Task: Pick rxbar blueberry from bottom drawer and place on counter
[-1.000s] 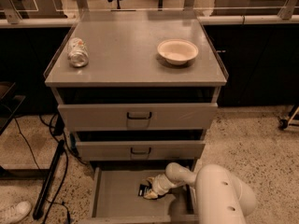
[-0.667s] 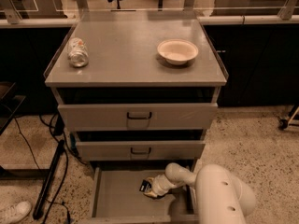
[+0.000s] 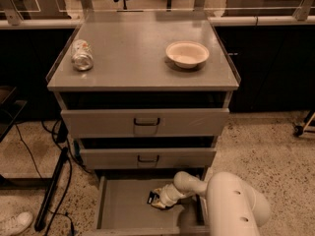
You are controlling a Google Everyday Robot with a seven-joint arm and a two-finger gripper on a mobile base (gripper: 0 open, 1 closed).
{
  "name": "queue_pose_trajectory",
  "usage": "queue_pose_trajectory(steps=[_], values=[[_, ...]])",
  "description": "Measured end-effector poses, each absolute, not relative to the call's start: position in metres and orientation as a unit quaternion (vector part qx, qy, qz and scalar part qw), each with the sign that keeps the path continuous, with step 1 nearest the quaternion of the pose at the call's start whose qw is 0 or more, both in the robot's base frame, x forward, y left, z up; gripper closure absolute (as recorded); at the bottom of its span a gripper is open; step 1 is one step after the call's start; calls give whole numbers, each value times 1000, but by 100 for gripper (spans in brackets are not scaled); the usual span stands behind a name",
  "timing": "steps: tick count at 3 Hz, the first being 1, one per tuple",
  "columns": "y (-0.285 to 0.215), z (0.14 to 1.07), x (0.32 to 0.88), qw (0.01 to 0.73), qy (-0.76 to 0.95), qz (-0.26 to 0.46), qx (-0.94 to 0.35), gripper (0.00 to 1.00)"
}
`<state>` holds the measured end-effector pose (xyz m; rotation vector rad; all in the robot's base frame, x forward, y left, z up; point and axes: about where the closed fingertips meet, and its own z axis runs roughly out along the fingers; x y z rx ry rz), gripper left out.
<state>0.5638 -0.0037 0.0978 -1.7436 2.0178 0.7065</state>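
Camera view: gripper [image 3: 160,201] is down inside the bottom drawer [image 3: 123,206], reaching in from the right, low over the drawer floor. The rxbar blueberry [image 3: 152,197] lies on that floor right at the gripper's left tip, touching or partly overlapped by it. Only a small dark patch with a white bit shows, so its long axis can't be read. The gripper is closed; whether it has hold of the bar: cannot tell. The arm [image 3: 231,208] bulks over the drawer's right side and hides the floor there, and the drawer front is cut off by the frame edge. The tabletop [image 3: 133,58] is well above, carrying a silver can [image 3: 81,54] at left and a bowl [image 3: 187,53] at right, with free space between them for the bar
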Motion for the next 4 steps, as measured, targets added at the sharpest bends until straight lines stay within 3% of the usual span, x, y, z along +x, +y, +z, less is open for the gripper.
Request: queue_pose_trajectory(steps=[4], values=[[1,200,562,214,704,240,-634,100]])
